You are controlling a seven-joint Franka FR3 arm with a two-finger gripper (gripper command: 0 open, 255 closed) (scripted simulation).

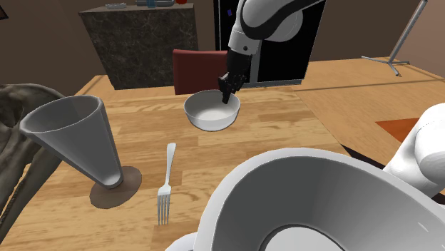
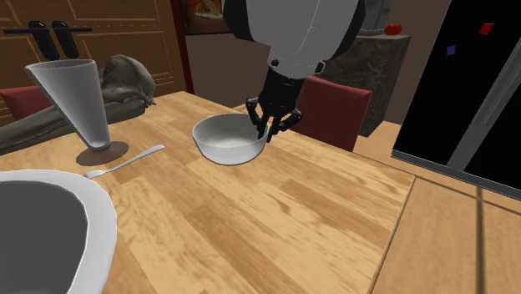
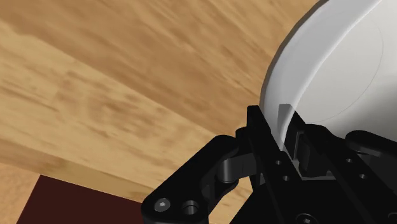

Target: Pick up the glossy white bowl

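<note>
A glossy white bowl (image 1: 210, 113) stands upright on the wooden table (image 1: 285, 121), toward its far side. My black gripper (image 1: 229, 91) comes down from above onto the bowl's rim on the side nearest the red chair. In the second exterior view the fingers straddle the rim of the bowl (image 2: 224, 140), one inside and one outside, at the gripper (image 2: 269, 129). In the wrist view the bowl's wall (image 3: 343, 70) runs between the two fingers of the gripper (image 3: 283, 137), which clasp it. The bowl rests on the table.
A tall grey cone-shaped glass (image 1: 82, 135) and a silver fork (image 1: 166, 182) lie nearer the shoulder camera. A large white bowl (image 1: 321, 207) fills the foreground. A red chair (image 1: 200, 68) stands behind the table, a dark stone counter (image 1: 135, 36) beyond it.
</note>
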